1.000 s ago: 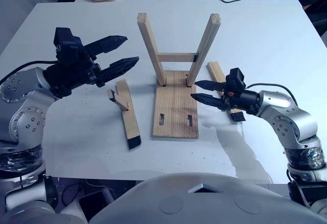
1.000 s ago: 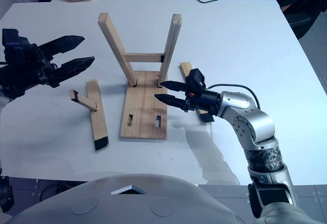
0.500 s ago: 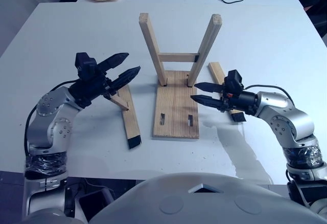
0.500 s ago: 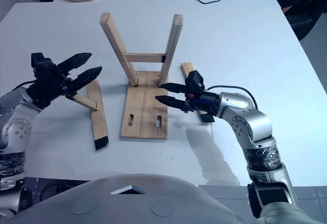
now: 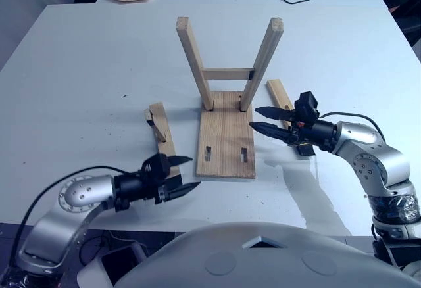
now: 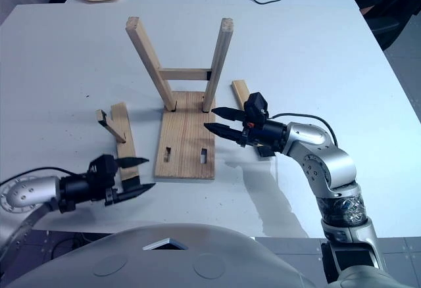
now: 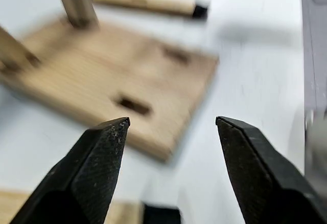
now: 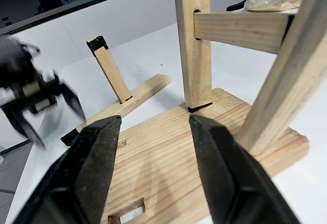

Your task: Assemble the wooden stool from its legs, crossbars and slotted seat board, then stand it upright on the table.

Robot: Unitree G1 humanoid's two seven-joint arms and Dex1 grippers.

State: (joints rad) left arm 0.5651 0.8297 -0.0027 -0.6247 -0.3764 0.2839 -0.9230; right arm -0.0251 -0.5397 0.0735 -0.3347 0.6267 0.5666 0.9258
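on the white table (image 5: 79, 71) the seat board (image 5: 225, 137) lies flat, two legs (image 5: 195, 64) upright at its far end. left gripper (image 5: 194, 172), jaws spread, hovers by the table's near edge; right gripper (image 5: 254, 118), jaws spread, at the board's right edge. the left wrist view shows two unfilled slots (image 7: 134, 104).

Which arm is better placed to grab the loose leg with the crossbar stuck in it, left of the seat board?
Left. The left gripper, open, sits by that leg at its near end; the right gripper is across the seat board.
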